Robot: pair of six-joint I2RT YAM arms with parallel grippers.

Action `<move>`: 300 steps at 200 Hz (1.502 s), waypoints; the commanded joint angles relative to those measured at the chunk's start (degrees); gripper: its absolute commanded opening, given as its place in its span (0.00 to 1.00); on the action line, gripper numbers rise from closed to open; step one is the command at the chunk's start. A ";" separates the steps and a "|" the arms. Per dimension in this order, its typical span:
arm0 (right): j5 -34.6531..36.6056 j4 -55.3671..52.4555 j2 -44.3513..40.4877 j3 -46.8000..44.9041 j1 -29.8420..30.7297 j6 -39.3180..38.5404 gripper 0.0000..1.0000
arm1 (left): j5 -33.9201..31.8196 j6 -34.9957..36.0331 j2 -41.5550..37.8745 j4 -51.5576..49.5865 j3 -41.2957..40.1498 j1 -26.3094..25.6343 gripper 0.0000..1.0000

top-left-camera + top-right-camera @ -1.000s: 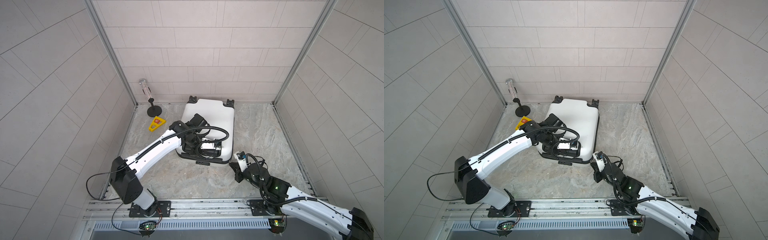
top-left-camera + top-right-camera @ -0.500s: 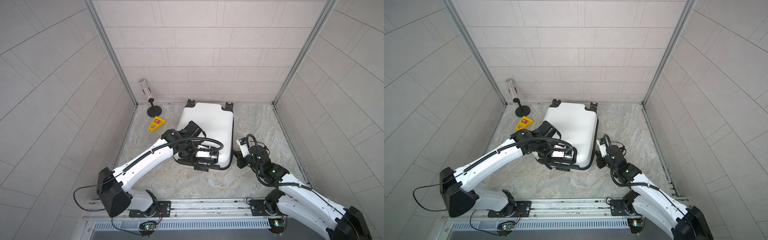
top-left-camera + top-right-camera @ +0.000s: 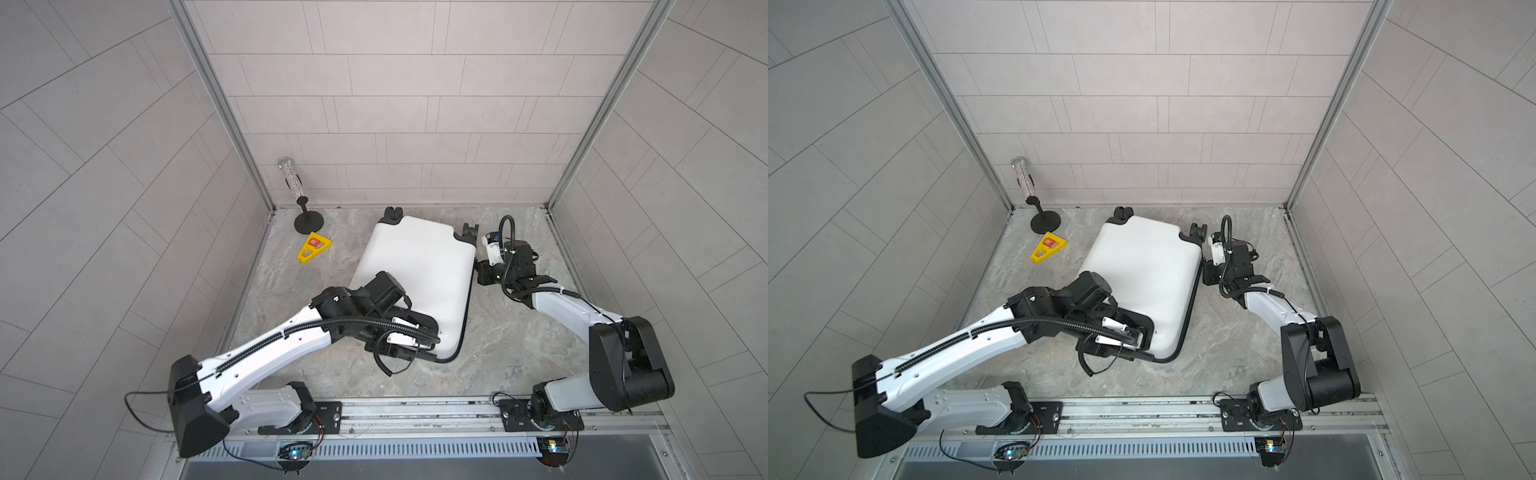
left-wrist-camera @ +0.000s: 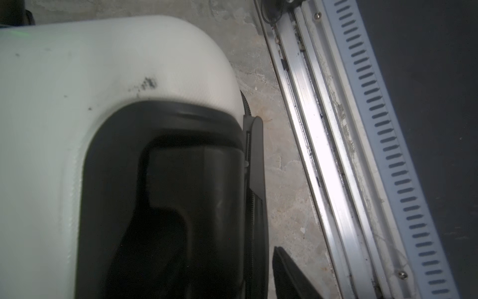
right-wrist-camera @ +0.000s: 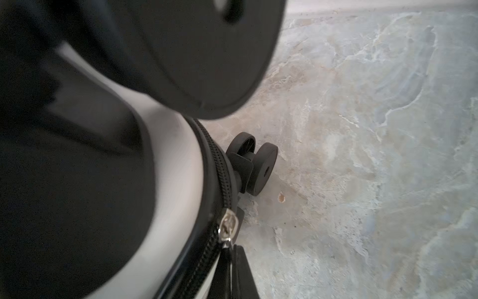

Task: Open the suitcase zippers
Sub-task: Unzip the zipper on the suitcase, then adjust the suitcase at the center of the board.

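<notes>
The white suitcase (image 3: 415,266) (image 3: 1142,266) lies flat and skewed on the marbled floor, wheels (image 3: 468,230) toward the back wall. The zippers show as a black band (image 3: 465,328) (image 5: 217,160) along its right edge. My right gripper (image 3: 480,274) (image 5: 234,259) sits against that edge near the far wheel (image 5: 261,170), shut on the pull hanging from the silver slider (image 5: 228,225). My left gripper (image 3: 1129,332) (image 4: 227,248) stands open at the near end, one finger over the black handle panel (image 4: 181,181), the other outside the zipper band (image 4: 248,145).
A yellow triangular piece (image 3: 313,247) and a black stand holding a glittery tube (image 3: 309,218) sit at the back left. The aluminium rail (image 3: 415,409) runs along the front, close to the case's near corner. Tiled walls close in three sides.
My right gripper has travelled along the case's right edge from the near corner toward the far wheel. The case has slid and turned. My left gripper's jaws have widened.
</notes>
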 commanded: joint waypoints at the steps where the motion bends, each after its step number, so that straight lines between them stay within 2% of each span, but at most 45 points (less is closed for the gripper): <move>1: -2.17 6.09 -2.55 0.16 0.67 -1.99 0.00 | -5.15 -15.26 -2.36 2.50 2.17 0.00 0.66; 11: -1.86 6.01 -3.15 -0.70 0.81 -1.81 0.00 | -7.70 -23.18 -3.16 3.69 3.17 0.32 0.69; 35: -0.90 5.28 -4.21 -1.92 1.02 -1.61 0.00 | -13.88 -43.21 -4.92 5.15 5.56 0.54 0.69; 55: 0.64 4.13 -4.97 -2.12 1.51 -0.99 0.00 | -23.21 -62.82 -5.23 0.00 10.50 0.49 0.65; 71: 2.16 3.12 -5.97 -2.34 2.35 -0.17 0.00 | -26.66 -77.88 -4.71 -6.50 14.09 0.51 0.62; 93: 3.73 3.36 -7.24 -3.45 3.58 0.71 0.00 | -24.69 -92.67 -3.37 -14.76 16.48 0.64 0.62; 115: 3.82 3.91 -7.59 -4.04 3.92 1.06 0.00 | -18.98 -100.75 -1.26 -22.01 17.15 1.60 0.64; 125: 3.71 3.73 -7.64 -4.04 4.01 1.00 0.00 | -15.53 -101.28 -0.76 -22.76 16.26 2.02 0.65; 143: 3.70 3.93 -8.04 -4.21 4.27 0.98 0.00 | -14.41 -103.27 -1.07 -24.76 15.17 3.84 0.68; 154: 3.73 3.93 -8.14 -4.21 4.40 1.24 0.00 | -10.91 -104.31 -2.14 -21.96 12.72 5.68 0.68; 197: 3.53 4.64 -8.71 -5.33 5.74 1.78 0.00 | -4.81 -110.62 -4.37 -11.01 2.14 6.90 0.70; 221: 3.46 4.67 -9.10 -5.84 6.55 1.86 0.00 | -7.20 -111.84 -4.75 -6.89 -0.40 9.04 0.70; 252: 3.55 3.25 -11.47 -6.60 7.58 1.53 0.00 | -11.01 -109.17 -4.95 -4.99 -0.35 14.20 0.70; 300: 6.91 -0.04 -19.14 -11.43 11.57 3.01 0.00 | -11.57 -98.72 -0.58 -4.21 1.58 25.36 0.70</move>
